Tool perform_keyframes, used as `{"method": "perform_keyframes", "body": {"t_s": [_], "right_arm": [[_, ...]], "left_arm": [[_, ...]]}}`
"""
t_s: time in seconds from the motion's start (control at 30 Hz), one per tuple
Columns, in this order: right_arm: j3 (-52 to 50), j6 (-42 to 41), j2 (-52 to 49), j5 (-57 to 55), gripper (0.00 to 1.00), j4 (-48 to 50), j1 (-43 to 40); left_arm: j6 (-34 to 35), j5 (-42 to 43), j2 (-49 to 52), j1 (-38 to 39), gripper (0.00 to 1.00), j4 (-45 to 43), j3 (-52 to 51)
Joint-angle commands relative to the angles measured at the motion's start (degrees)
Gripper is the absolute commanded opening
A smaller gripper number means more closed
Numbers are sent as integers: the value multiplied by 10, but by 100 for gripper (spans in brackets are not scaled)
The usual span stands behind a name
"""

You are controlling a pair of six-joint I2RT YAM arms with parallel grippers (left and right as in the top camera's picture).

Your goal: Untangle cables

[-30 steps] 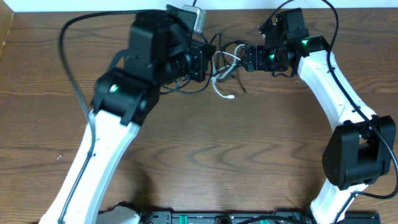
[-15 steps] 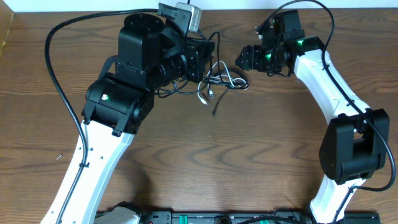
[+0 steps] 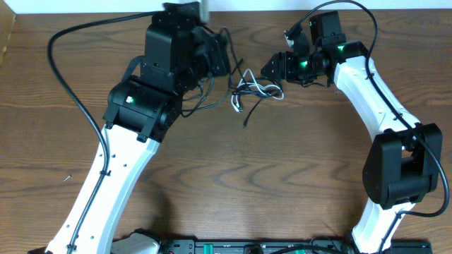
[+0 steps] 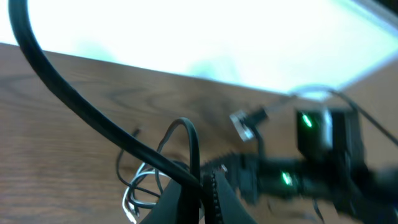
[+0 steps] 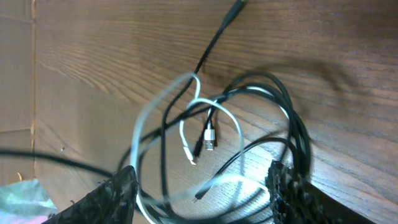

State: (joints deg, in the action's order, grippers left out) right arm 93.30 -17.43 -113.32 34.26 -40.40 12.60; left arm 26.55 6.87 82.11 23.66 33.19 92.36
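My left gripper (image 4: pixel 200 186) is clamped on the black cable (image 4: pixel 81 106), which slants across that blurry wrist view. My right gripper (image 5: pixel 202 180) gapes around the tangle, white cable (image 5: pixel 239 132) included, above the table (image 3: pixel 282 176).

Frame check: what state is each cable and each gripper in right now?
black cable: tangled with the white one; a loop appears pinched by the left gripper.
white cable: hanging above the table, looped through the black one.
left gripper: looks shut on the black cable; view blurred.
right gripper: open, fingers either side of the tangle.
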Motion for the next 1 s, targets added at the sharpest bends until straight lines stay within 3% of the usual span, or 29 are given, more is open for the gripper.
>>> {"method": "perform_keyframes", "body": {"t_s": [0.0, 0.17, 0.27, 0.53, 0.77, 0.97], "right_arm": [[8, -29, 13, -8, 64, 1, 4], [8, -97, 13, -13, 65, 4, 22], [8, -113, 13, -13, 70, 18, 43], [8, -138, 5, -35, 79, 67, 94], [8, -59, -5, -40, 79, 148, 112], [8, 20, -7, -42, 75, 167, 111]], "left_arm": [[99, -124, -2, -2, 8, -12, 6], [152, -173, -2, -2, 8, -37, 6], [175, -186, -2, -2, 7, -45, 6], [177, -184, -1, -2, 8, -58, 6], [160, -137, -1, -2, 7, -49, 6], [71, -42, -1, -2, 7, -19, 6]]}}
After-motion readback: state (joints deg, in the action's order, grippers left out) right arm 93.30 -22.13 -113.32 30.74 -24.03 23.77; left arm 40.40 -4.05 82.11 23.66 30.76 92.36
